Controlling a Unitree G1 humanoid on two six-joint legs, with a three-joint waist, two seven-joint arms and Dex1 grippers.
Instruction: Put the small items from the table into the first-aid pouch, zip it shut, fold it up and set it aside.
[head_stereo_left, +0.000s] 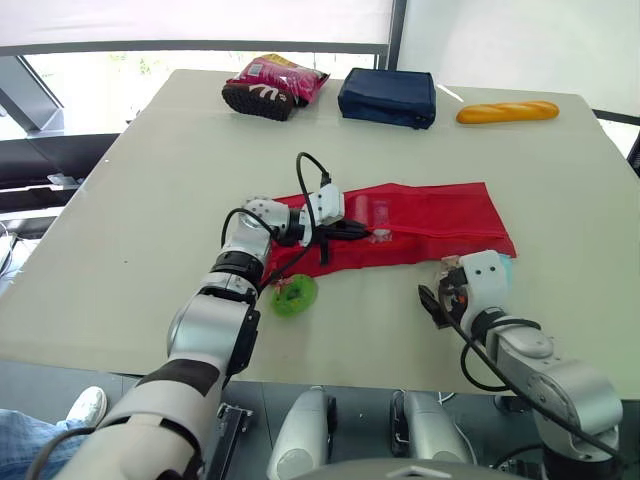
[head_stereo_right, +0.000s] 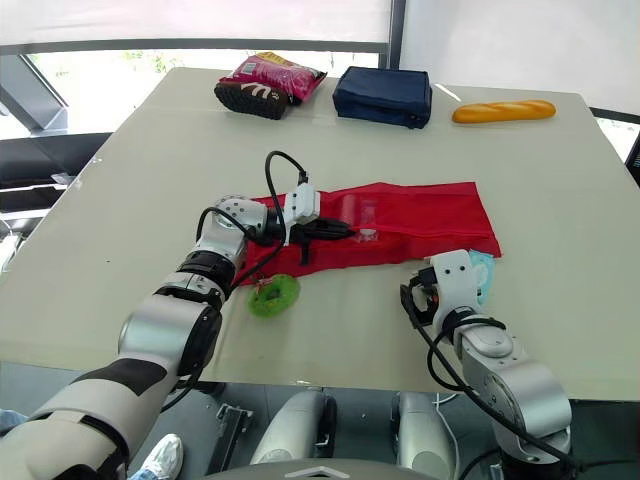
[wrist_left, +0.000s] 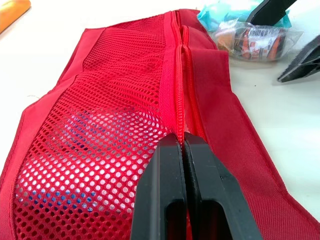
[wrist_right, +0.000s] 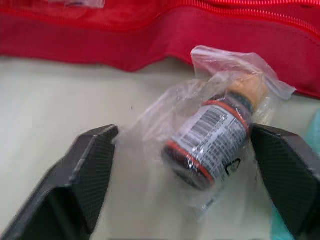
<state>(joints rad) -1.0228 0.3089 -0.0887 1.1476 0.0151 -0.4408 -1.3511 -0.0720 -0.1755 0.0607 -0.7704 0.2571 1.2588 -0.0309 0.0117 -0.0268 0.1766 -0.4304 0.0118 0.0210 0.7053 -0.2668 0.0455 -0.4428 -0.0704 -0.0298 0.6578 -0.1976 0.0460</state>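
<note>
Since the little bottle (wrist_right: 210, 145) sits loose in crinkly film, it looks light and slippery. Best gripped across its body, low right of centre beside the soft red pouch (head_stereo_left: 430, 215). The right gripper (wrist_right: 184, 142) gapes wide around it, holding nothing; the left gripper (wrist_left: 182, 145) is pinched closed at the zip line. Smooth beige table (head_stereo_left: 150, 200) — window (head_stereo_left: 120, 85) behind.

Beige table (head_stereo_left: 140, 190) in bright daylight; window (head_stereo_left: 110, 85) under a white blind (head_stereo_left: 200, 20) at 11 o'clock, white wall (head_stereo_left: 520, 40) at 1 o'clock.
</note>
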